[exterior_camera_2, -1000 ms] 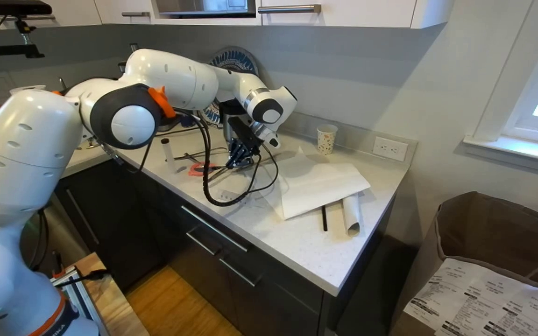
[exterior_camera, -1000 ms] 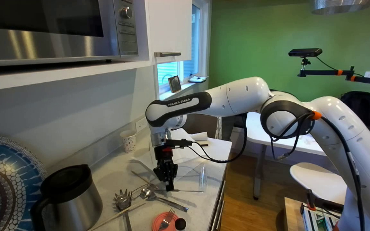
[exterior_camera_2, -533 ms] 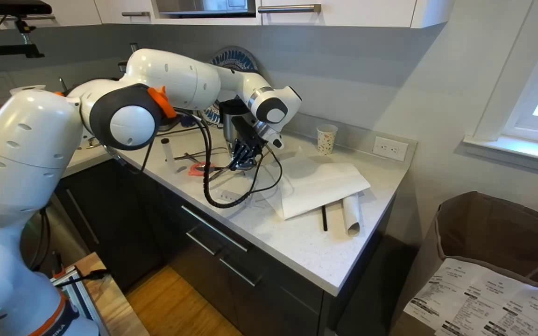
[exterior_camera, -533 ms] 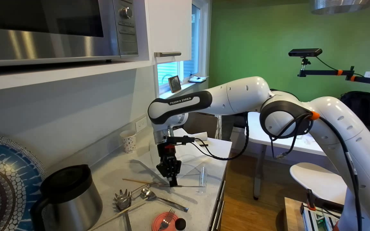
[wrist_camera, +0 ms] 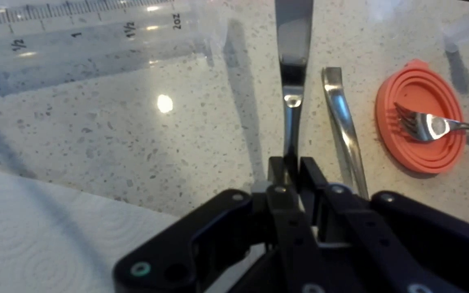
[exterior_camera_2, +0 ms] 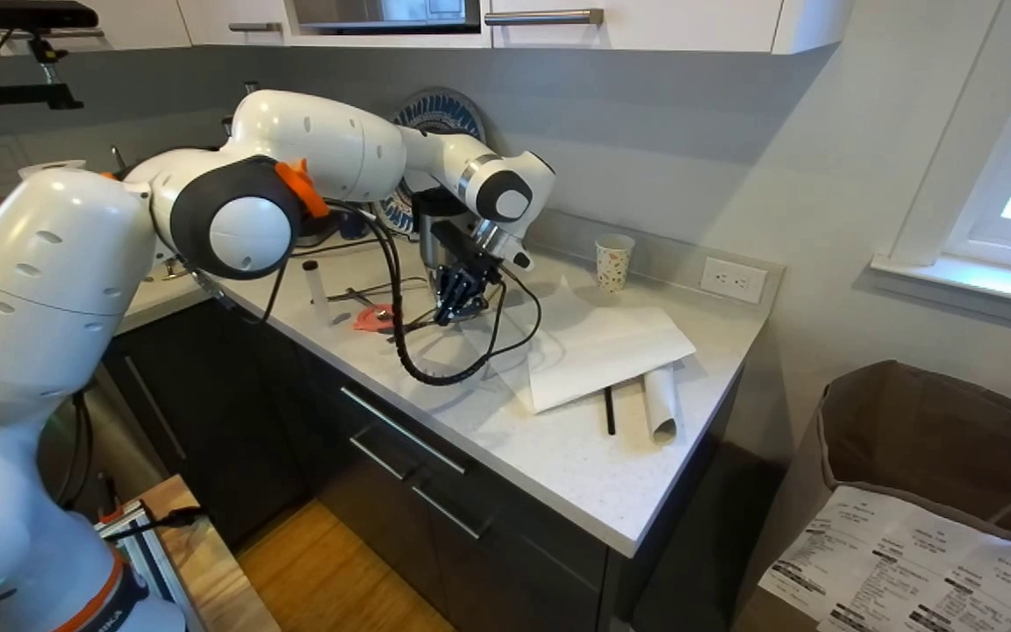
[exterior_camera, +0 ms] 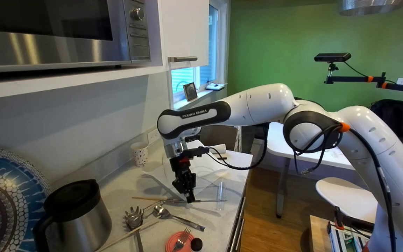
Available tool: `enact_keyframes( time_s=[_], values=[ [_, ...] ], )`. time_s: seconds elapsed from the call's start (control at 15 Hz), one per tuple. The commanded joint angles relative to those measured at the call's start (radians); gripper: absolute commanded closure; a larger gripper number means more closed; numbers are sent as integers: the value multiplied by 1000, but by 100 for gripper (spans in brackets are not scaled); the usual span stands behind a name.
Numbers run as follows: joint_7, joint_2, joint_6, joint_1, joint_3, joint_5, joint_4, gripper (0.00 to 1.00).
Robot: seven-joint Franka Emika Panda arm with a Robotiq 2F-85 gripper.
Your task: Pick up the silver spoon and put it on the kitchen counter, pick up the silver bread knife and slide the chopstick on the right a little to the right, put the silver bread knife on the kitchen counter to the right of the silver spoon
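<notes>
Pale speckled counter: my gripper holds the knife low, the spoon laid beside it.
I have the knife pinched at a narrow part, the broad part running toward the counter's front edge. That grip, I judge, leaves the other end, hard to make out, free to nudge the chopstick, which in an exterior view lies along nearly the same line beyond the gripper; whether they touch I can't tell. The spoon lies on the counter, so that step looks done, and I hold the knife to its right, probably because it must end up there. Farther out, a fork rests on a pink disc, and a clear measure is near the knife's broad part; lowering the knife carelessly could bump it.
</notes>
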Motion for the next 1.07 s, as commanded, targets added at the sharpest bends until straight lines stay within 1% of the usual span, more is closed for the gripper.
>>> enact_keyframes(
  time_s=[0.0,0.47,1.0],
  values=[
    [-59,10,20,25,8,-68,19,97],
    [-100,10,97,52,30,-90,16,97],
    [-83,22,158,68,27,-121,15,97]
  ],
)
